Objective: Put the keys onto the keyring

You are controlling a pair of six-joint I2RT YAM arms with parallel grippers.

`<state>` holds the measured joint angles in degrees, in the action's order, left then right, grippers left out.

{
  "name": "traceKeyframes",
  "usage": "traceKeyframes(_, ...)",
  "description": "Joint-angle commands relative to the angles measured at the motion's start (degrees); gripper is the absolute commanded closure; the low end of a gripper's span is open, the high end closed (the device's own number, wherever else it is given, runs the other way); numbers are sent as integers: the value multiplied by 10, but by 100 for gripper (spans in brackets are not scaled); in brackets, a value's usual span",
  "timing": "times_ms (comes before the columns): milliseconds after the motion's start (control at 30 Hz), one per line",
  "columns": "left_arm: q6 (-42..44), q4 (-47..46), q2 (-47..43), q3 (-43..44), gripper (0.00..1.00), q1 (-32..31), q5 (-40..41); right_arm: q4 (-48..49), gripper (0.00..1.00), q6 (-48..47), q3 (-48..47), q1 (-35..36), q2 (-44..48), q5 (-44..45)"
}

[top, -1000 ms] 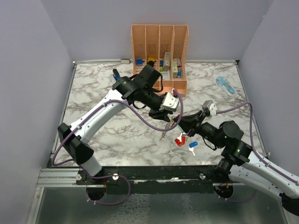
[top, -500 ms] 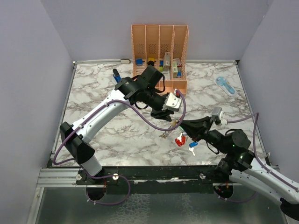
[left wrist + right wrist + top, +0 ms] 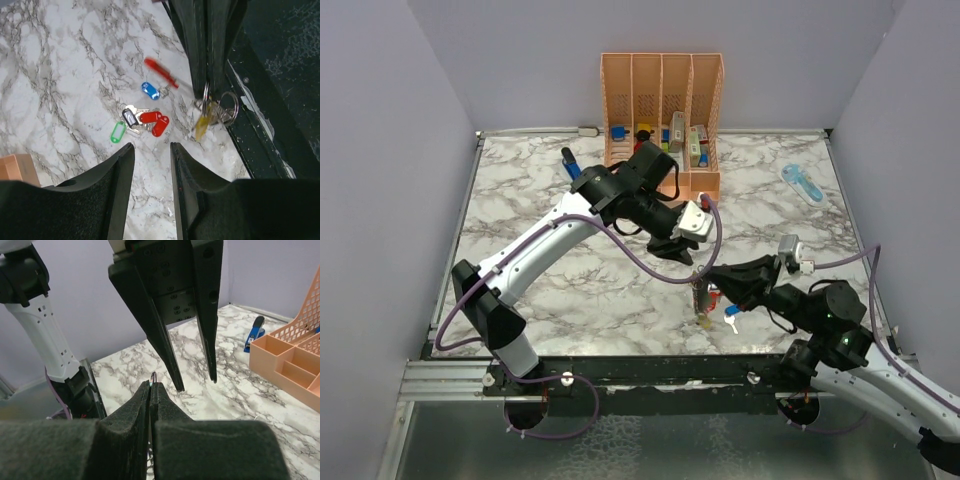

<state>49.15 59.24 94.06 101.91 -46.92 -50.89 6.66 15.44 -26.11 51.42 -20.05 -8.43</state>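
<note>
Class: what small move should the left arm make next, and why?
Probably move the left gripper toward the keys on the ring: its jaws are open and empty, while the right gripper pinches the keyring, a yellow and a red key hanging from it.

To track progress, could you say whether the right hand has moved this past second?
Yes: the right hand has shifted away from the orange rack, toward the near edge of the table.

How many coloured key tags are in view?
7: a blue tag, a green tag, a black tag and two red tags lie on the marble; a yellow and a red tag hang by the ring. Others may be hidden.
</note>
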Motion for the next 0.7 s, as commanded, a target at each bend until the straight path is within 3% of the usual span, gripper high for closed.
traceKeyframes(0,-2,20,11,40,62,-15,-28,33,98,7,-10,1,-13,-26)
traceKeyframes(367,46,94,9,20,62,-38,-51,63,98,8,1,1,-16,-14)
traceKeyframes(667,37,102,-2,17,62,-40,-64,73,98,7,1,1,-31,-10)
